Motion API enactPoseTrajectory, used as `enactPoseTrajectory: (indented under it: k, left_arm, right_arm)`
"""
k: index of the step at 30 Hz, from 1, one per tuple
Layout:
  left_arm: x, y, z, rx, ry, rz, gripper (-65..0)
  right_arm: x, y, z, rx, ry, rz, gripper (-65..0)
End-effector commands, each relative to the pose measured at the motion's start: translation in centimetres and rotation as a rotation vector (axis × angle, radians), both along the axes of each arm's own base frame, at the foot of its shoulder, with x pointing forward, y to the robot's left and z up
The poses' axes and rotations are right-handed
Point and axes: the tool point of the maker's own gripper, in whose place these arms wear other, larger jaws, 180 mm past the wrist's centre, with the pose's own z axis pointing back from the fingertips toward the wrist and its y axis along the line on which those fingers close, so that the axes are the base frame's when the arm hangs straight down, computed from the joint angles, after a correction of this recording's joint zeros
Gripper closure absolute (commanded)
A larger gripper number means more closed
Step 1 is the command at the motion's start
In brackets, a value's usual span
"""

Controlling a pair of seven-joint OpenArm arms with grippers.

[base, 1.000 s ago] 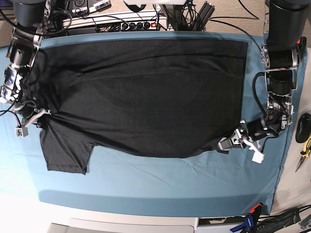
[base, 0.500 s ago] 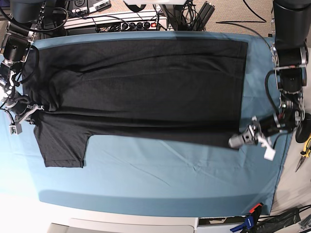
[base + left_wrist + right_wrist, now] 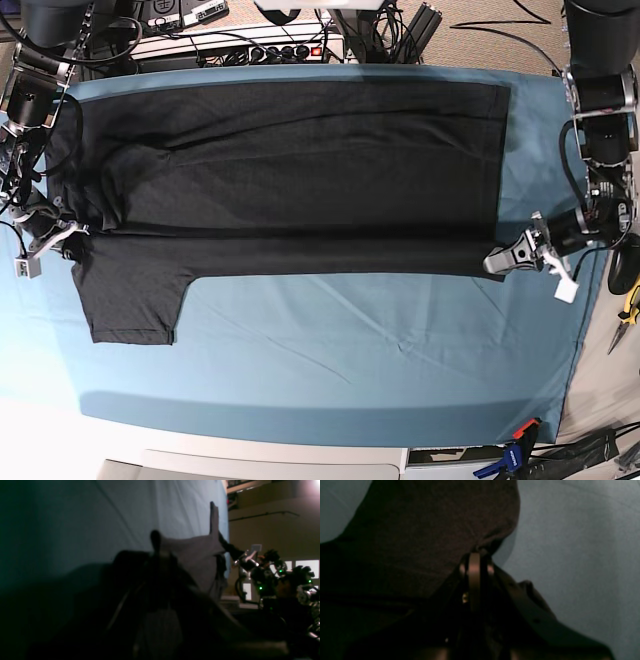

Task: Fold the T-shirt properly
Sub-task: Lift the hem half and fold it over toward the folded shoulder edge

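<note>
The black T-shirt (image 3: 300,170) lies spread sideways on the blue table cloth (image 3: 350,350), plain side up, with one sleeve (image 3: 130,300) pointing toward the front left. Its front edge runs straight and taut between my two grippers. My left gripper (image 3: 497,264) is shut on the hem corner at the right. In the left wrist view it (image 3: 155,536) pinches grey-looking fabric (image 3: 195,555). My right gripper (image 3: 72,232) is shut on the shirt near the sleeve seam at the left. The right wrist view shows it (image 3: 475,553) clamped on dark cloth (image 3: 432,530).
A power strip with cables (image 3: 270,48) lies along the table's back edge. Yellow-handled pliers (image 3: 628,310) lie off the cloth at the right. A clamp (image 3: 515,455) grips the cloth's front right corner. Bare blue cloth fills the front half.
My left gripper has moved outward while holding the shirt. Its sagging front edge has been drawn back and pulled into a straight, taut line.
</note>
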Motion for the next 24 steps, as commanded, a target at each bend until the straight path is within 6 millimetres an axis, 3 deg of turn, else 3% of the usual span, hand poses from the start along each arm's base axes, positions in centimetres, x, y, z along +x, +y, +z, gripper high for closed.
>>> enactPoseTrajectory:
  k: [1, 7, 16, 24]
  left_arm:
    - [1.3, 1.1, 2.3, 0.003, -0.072, 0.021, 0.0]
    - [1.0, 0.9, 2.4, 0.012, -0.081, 0.005, 0.0]
    - [0.9, 0.9, 2.4, 0.014, -0.079, 0.001, 0.0]
    - [1.0, 1.9, 3.1, 0.044, -0.098, -0.001, 0.0]
  right_arm:
    - [1.1, -1.3, 2.8, -0.026, -0.075, -0.012, 0.0]
    - [1.6, -1.2, 3.5, -0.033, -0.095, -0.005, 0.0]
    - [3.0, 0.5, 7.3, -0.112, -0.153, 0.074, 0.0]
    - [2.9, 0.8, 8.2, -0.105, -0.147, 0.09, 0.0]
